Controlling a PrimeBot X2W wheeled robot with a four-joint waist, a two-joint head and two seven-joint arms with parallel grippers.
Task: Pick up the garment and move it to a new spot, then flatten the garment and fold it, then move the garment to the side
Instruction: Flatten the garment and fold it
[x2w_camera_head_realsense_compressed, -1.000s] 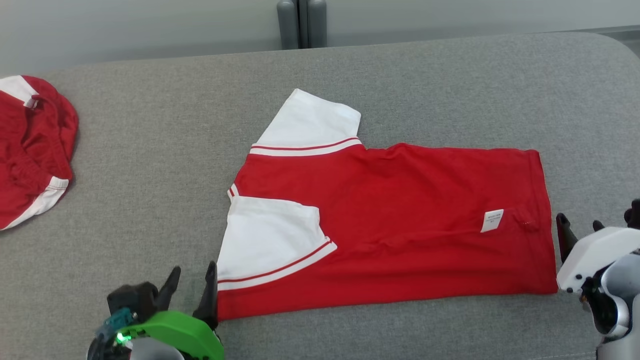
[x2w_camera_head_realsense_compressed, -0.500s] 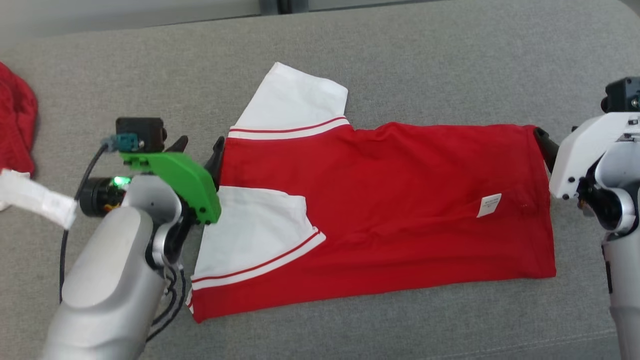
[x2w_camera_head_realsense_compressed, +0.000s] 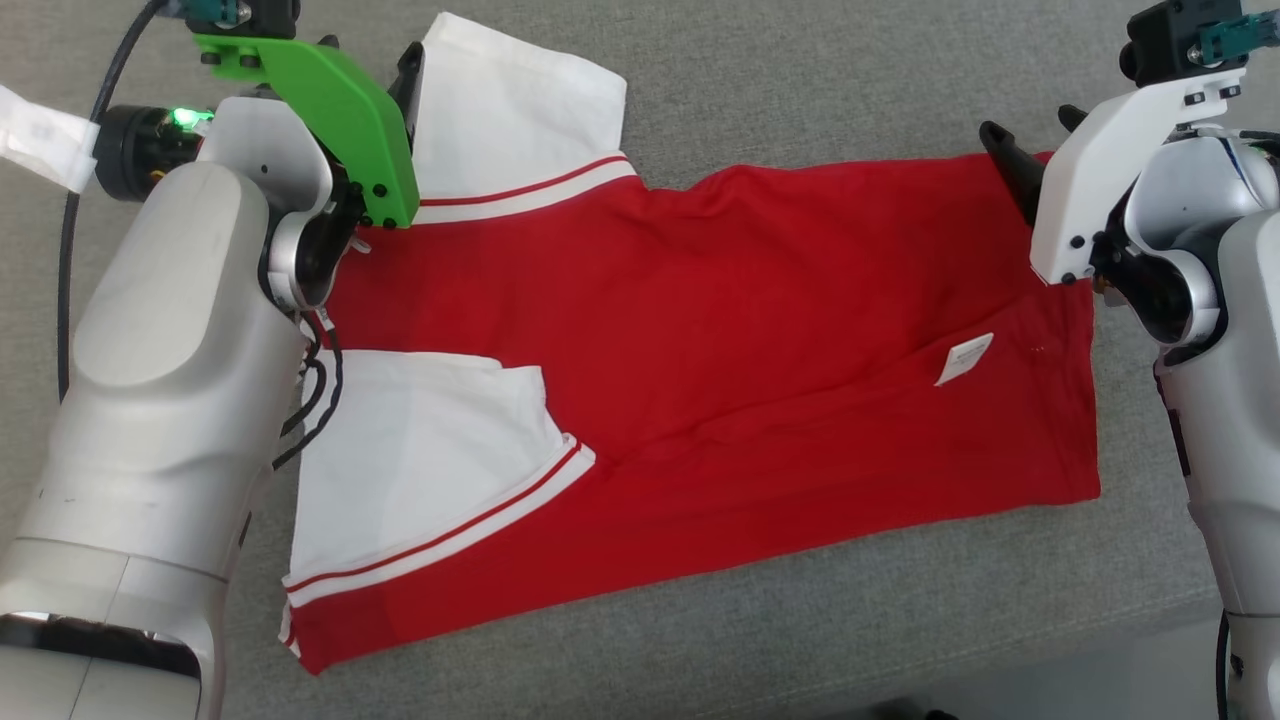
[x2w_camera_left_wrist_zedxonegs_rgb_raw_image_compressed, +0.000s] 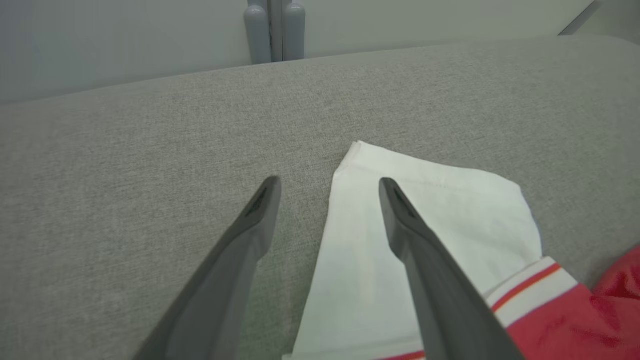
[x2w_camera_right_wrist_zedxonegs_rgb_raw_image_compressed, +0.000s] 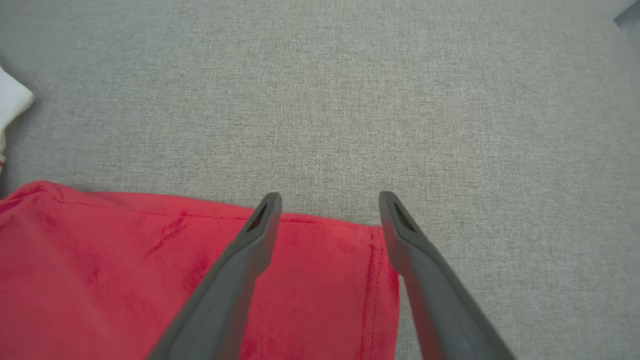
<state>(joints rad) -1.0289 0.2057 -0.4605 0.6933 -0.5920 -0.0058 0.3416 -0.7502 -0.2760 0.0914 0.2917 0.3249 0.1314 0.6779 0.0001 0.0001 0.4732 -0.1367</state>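
The garment (x2w_camera_head_realsense_compressed: 760, 330) is a red shirt with white sleeves, lying flat and folded lengthwise on the grey cushion (x2w_camera_head_realsense_compressed: 820, 90). My left gripper (x2w_camera_head_realsense_compressed: 368, 55) stands open at the far left, over the outer edge of the far white sleeve (x2w_camera_head_realsense_compressed: 510, 110). In the left wrist view that gripper (x2w_camera_left_wrist_zedxonegs_rgb_raw_image_compressed: 328, 181) straddles the sleeve (x2w_camera_left_wrist_zedxonegs_rgb_raw_image_compressed: 450, 210) edge: one finger over bare cushion, one over white cloth. My right gripper (x2w_camera_head_realsense_compressed: 1027, 122) is open above the garment's far right hem corner. In the right wrist view that gripper (x2w_camera_right_wrist_zedxonegs_rgb_raw_image_compressed: 329, 196) has the red corner (x2w_camera_right_wrist_zedxonegs_rgb_raw_image_compressed: 325, 250) under its spread fingers. Neither gripper holds cloth.
The cushion's front edge (x2w_camera_head_realsense_compressed: 1100, 640) runs along the lower right. A white label (x2w_camera_head_realsense_compressed: 963, 358) is sewn near the hem. A white tag (x2w_camera_head_realsense_compressed: 40, 135) hangs on the left arm's cable. Beyond the cushion stand grey posts (x2w_camera_left_wrist_zedxonegs_rgb_raw_image_compressed: 272, 30) against a wall.
The head camera has tipped down and forward. Both arms have reached from the garment's near edge to its far edge, staying open. The other red garment at the left has left the picture.
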